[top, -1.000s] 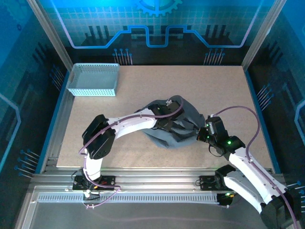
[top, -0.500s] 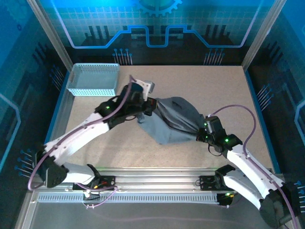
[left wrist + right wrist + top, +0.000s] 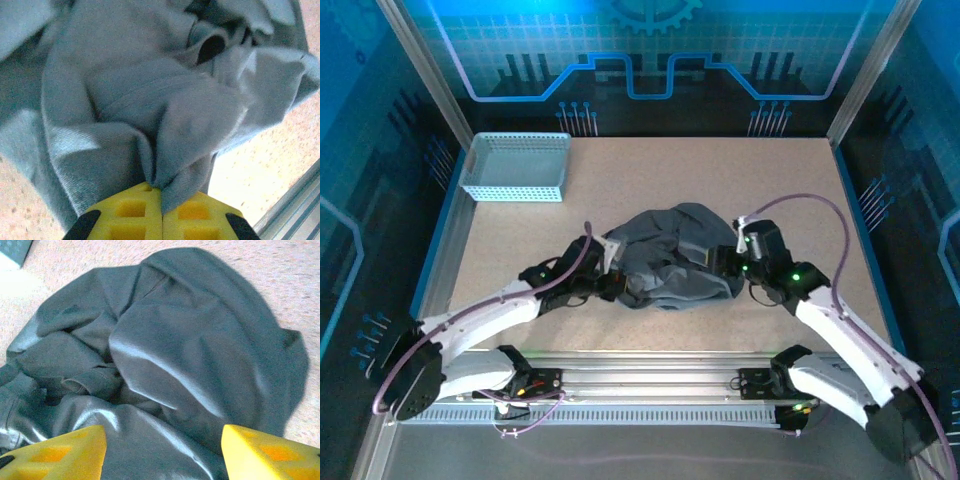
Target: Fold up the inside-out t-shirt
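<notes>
Grey inside-out t-shirt (image 3: 670,262) lies bunched, sleeves lost in folds. Left gripper (image 3: 162,197) pinches a fold at its left edge; right gripper (image 3: 164,440) stands wide at its right.

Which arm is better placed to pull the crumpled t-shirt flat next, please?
Left, probably: the left gripper is shut on a fold of the t-shirt, while the right gripper is open.

I found the t-shirt (image 3: 670,262) heaped near the middle of the bench (image 3: 770,170), left pincer (image 3: 611,283) at its left edge, right pincer (image 3: 724,262) at its right (basket (image 3: 515,167) well apart, far-left corner).
</notes>
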